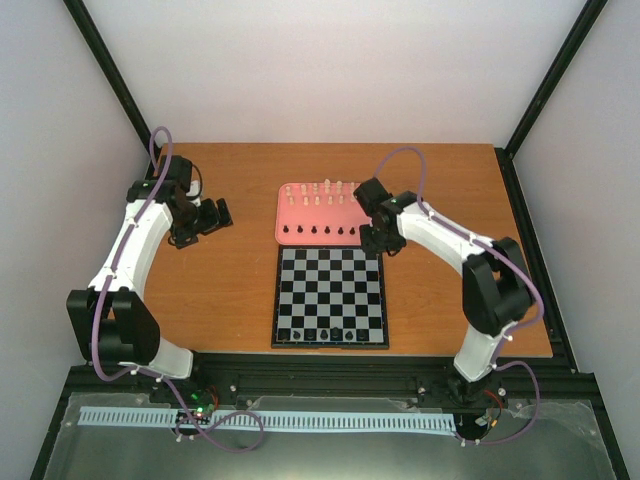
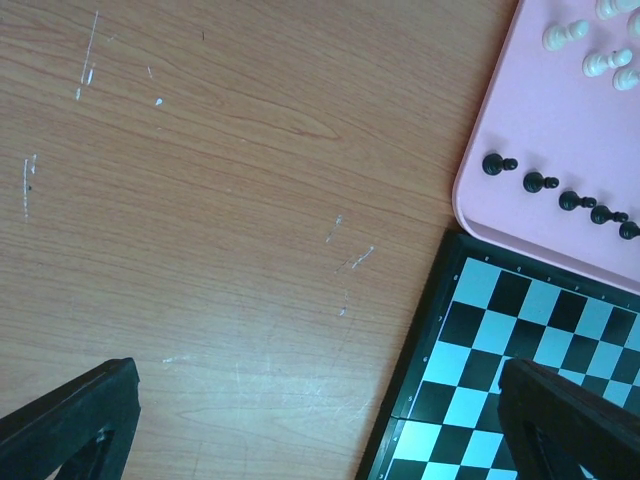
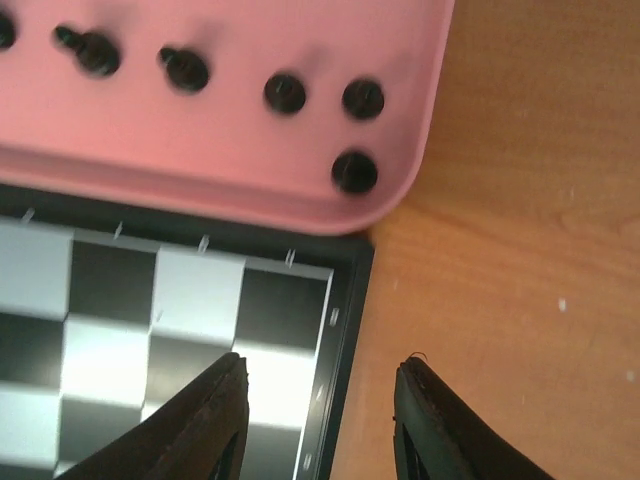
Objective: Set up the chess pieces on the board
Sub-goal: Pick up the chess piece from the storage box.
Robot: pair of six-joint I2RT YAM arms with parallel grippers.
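The board (image 1: 330,297) lies mid-table, with several black chess pieces (image 1: 318,333) on its near row. More black pieces (image 1: 318,232) and the cream-white pieces (image 1: 322,190) stand in the pink tray (image 1: 300,218) behind it. My left gripper (image 1: 222,215) is open and empty over bare table, left of the tray. Its wrist view (image 2: 320,430) shows the board's corner (image 2: 500,350) and black pieces (image 2: 497,164) in the tray. My right gripper (image 1: 372,240) is open and empty over the board's far right corner (image 3: 330,300). Black pieces (image 3: 355,172) stand in the tray just beyond it (image 3: 318,385).
The pink tray's near edge (image 3: 250,195) touches the board's far edge. The wooden table (image 1: 220,290) runs left of the board, with a similar stretch (image 1: 450,300) on the right. Black frame posts and white walls enclose the table.
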